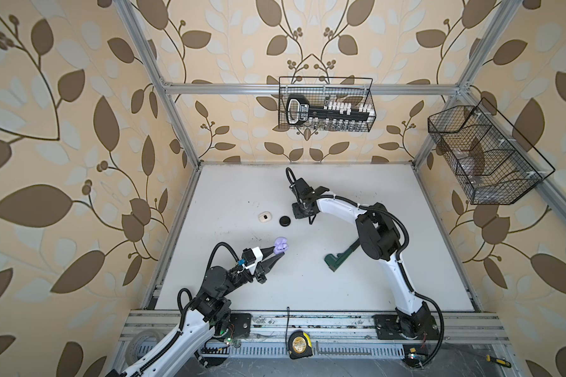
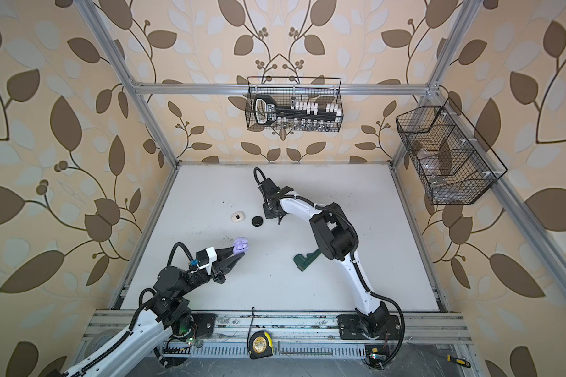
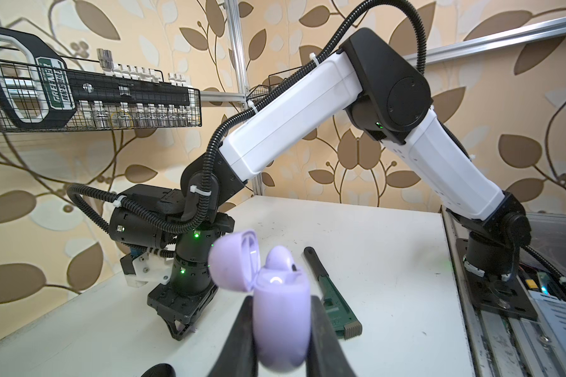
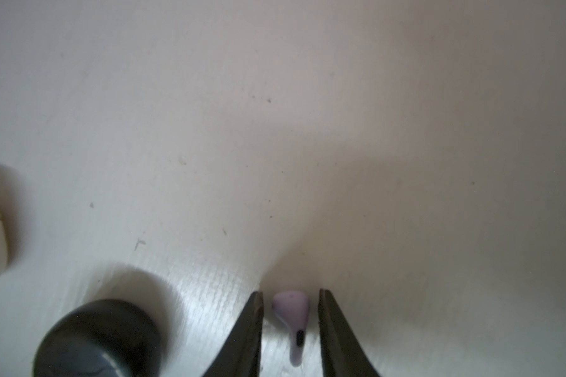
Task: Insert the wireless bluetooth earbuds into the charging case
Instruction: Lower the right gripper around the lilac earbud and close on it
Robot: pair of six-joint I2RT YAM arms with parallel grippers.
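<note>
While your left fingers (image 3: 239, 336) pinch the open lilac case (image 3: 281, 313), one earbud (image 3: 280, 261) apparently seated, your right fingers (image 4: 247, 333) straddle, spread, the loose lilac earbud (image 4: 291, 313) on the desk (image 4: 275, 130); insertion pending.

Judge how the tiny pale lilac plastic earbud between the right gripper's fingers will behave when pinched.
Likely stiff and light: the pale lilac plastic earbud looks hard-moulded. Its smooth tapered bulb might slip from the right gripper, whose jaws flank it.
</note>
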